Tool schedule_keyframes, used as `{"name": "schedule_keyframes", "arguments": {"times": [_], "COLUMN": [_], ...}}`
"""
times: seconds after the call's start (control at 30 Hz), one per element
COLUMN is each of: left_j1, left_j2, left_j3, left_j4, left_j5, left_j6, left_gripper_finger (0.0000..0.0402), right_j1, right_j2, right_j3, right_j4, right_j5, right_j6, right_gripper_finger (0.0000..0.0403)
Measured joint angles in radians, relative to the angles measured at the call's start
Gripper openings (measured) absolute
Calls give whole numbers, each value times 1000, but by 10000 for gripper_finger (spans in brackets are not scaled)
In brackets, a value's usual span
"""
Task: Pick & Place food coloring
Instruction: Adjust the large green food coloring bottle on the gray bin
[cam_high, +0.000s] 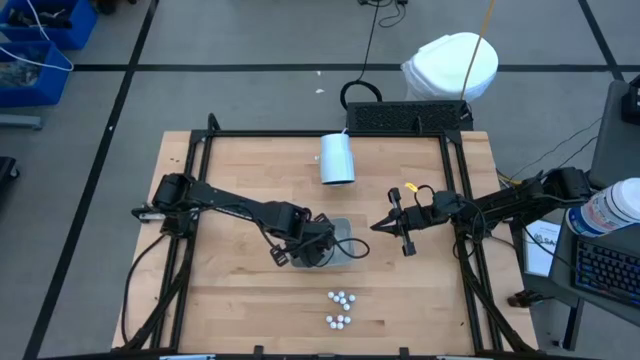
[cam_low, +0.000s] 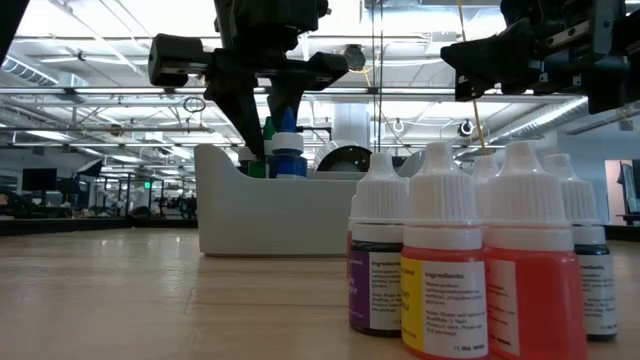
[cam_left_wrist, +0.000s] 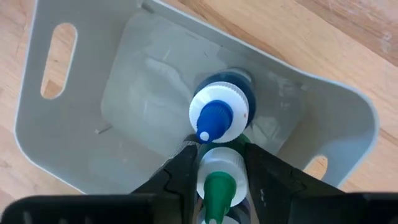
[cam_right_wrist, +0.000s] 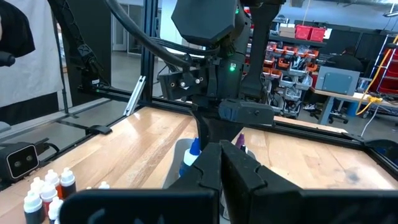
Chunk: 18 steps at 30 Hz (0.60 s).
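Two dark fingers of the left gripper sit narrowly parted around a small green-tipped, white-collared food-coloring bottle, pinched upright between the jaws and low inside the grey plastic bin, probably so it will stand when released. Just ahead of the jaws a blue-tipped bottle already stands on the bin floor. Farther off, the white-capped bottles wait clustered on the wooden table, while the right gripper hovers fully closed and empty nearby.
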Motion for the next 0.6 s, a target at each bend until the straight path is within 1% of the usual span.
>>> {"name": "schedule_keyframes", "arguments": {"times": [0.2,0.43,0.6], "left_j1": [0,0,0], "left_j2": [0,0,0], "left_j3": [0,0,0], "left_j4": [-2,-5,-8], "left_j5": [-1,-10,-11], "left_j6": [-1,5,7], "left_gripper_finger": [137,114,126], "right_j1": [0,0,0], "right_j2": [0,0,0], "right_j3": [0,0,0], "right_j4": [0,0,0], "right_j5": [0,0,0], "right_j6": [0,-4,-16], "right_gripper_finger": [0,0,0]}}
